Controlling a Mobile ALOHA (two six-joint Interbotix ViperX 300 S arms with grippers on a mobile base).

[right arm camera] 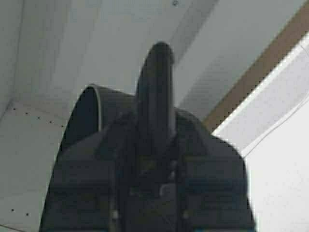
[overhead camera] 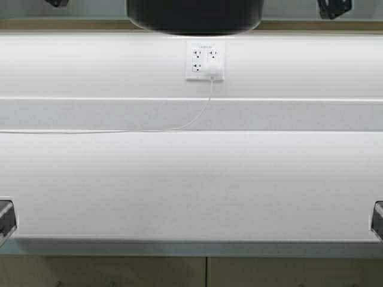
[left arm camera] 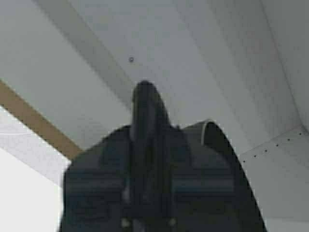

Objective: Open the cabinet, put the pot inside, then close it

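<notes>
The black pot is held up at the top middle of the high view, level with the tan underside edge of the cabinet; only its lower part shows. In the left wrist view my left gripper is shut on one black loop handle, with the pot's rim beside it. In the right wrist view my right gripper is shut on the other loop handle, beside the pot's wall. Behind both, the cabinet's white inside and tan front edge show. The cabinet doors are out of view.
A white counter runs below, with a white backsplash. A wall outlet holds a white plug, and its cable trails left along the counter. Tan base cabinet doors lie under the counter edge. Dark arm parts show at the top corners.
</notes>
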